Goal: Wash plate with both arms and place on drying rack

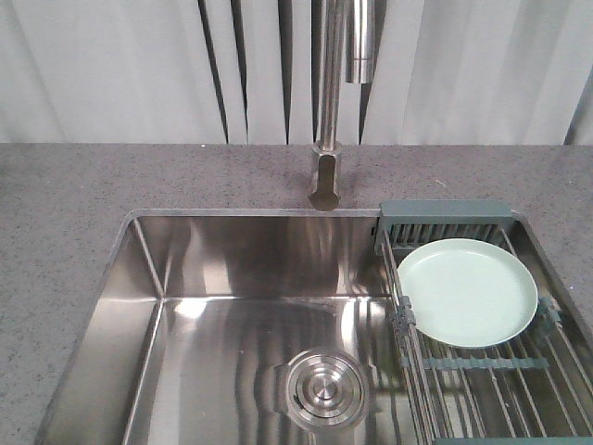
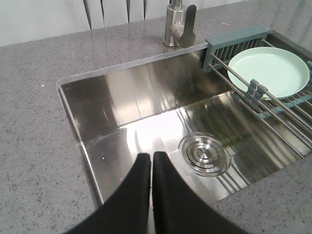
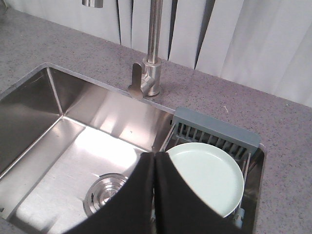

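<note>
Front-facing view, left to right: grey speckled countertop [image 1: 65, 213]; steel sink basin [image 1: 232, 315], holding nothing but its round drain strainer [image 1: 324, 389], dry as far as can be seen; faucet [image 1: 329, 102] rising behind the basin's far edge, no water running; drying rack [image 1: 482, 371] laid across the basin's right end so drips fall into the sink; plate [image 1: 468, 292] lying flat, face up, on the rack's bars near its rear frame. Left gripper [image 2: 152, 163], fingers pressed together, empty, in the air short of the basin. Right gripper [image 3: 155, 163], likewise pinched closed, empty, held high, well clear of the plate.
</note>
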